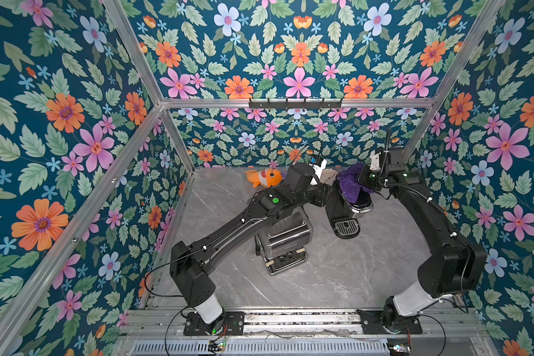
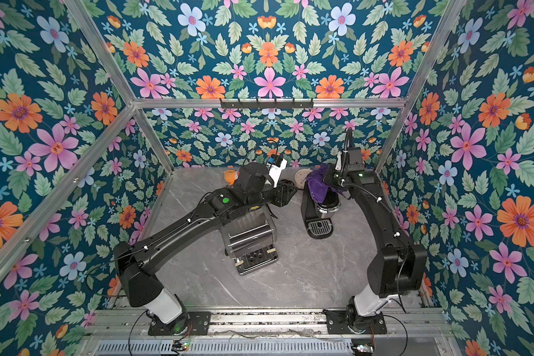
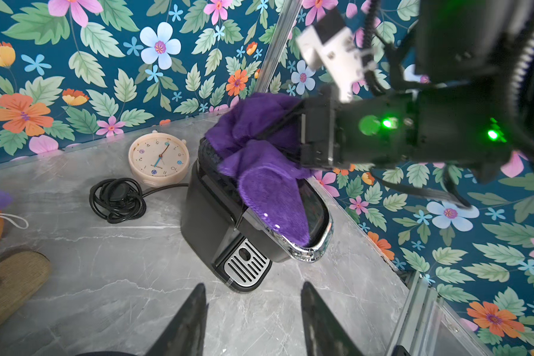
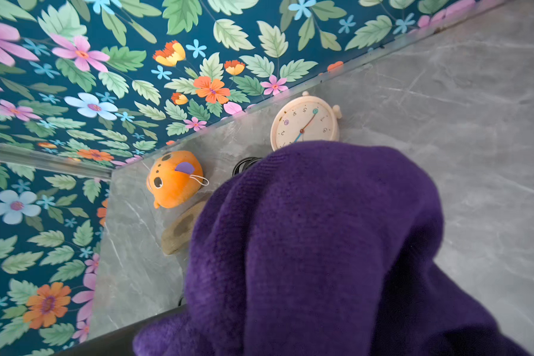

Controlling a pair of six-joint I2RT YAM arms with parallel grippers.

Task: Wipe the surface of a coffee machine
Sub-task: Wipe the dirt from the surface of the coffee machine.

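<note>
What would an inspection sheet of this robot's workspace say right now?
Surface: grey, marble-look table.
Job's things: black coffee machine upright; purple cloth draped over its top.
Clutter: orange plush fish, clock, silver-and-black appliance, brown wooden-looking piece.
Grippers: right fingers shut on the cloth; left fingers open, empty, pointing at the coffee machine.
Cables: coiled black cord beside the clock, running to the coffee machine.
Surroundings: flowered walls, metal frame, hook rail.
</note>
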